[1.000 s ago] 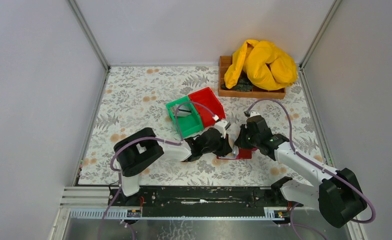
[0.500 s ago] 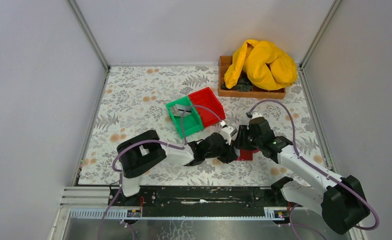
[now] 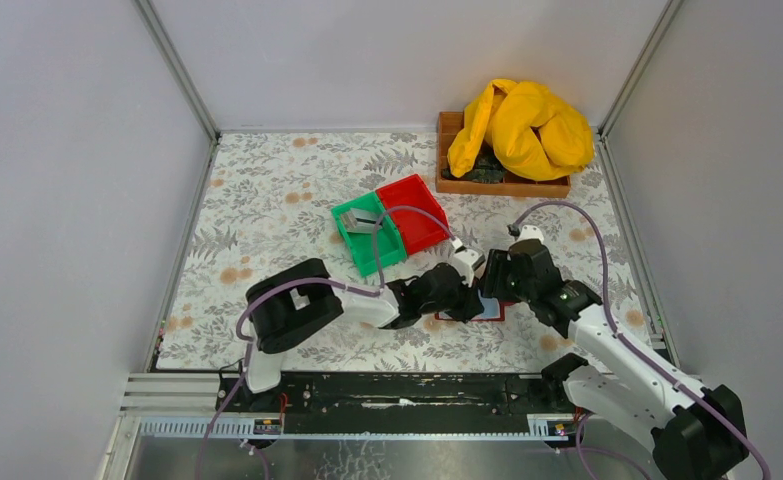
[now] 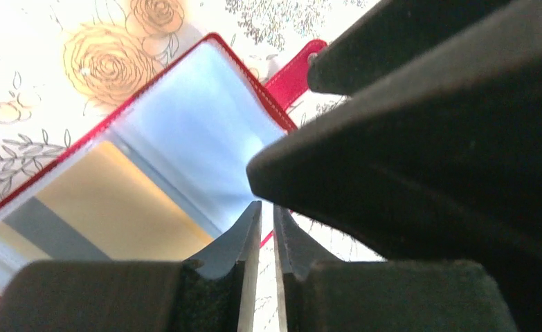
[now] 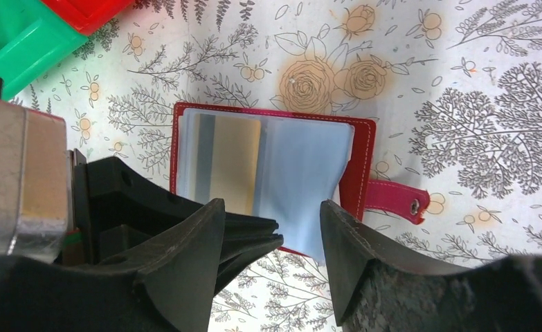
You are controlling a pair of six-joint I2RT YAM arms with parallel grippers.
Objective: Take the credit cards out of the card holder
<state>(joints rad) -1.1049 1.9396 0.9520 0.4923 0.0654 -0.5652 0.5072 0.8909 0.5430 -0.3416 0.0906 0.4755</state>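
Observation:
The card holder (image 3: 489, 308) lies open on the floral cloth, red-edged with a grey-blue sleeve (image 5: 302, 173). Inside the sleeve sits a tan credit card (image 5: 237, 159) with a grey stripe; the tan card (image 4: 109, 207) also shows in the left wrist view. My left gripper (image 3: 470, 300) rests at the holder's near edge, its jaws (image 4: 266, 206) almost together with only cloth seen through the slit. My right gripper (image 5: 271, 202) stands open just above the sleeve's loose corner, holding nothing. Its dark fingers fill the right part of the left wrist view.
A green bin (image 3: 369, 232) with a pale flat piece in it and a red bin (image 3: 414, 212) stand side by side behind the holder. A wooden tray (image 3: 502, 185) under a yellow cloth (image 3: 522, 130) sits at the back right. Walls close in on both sides.
My right gripper has opened and drawn back to the right. The left gripper slid right along with it. The holder now lies open with its sleeve showing.

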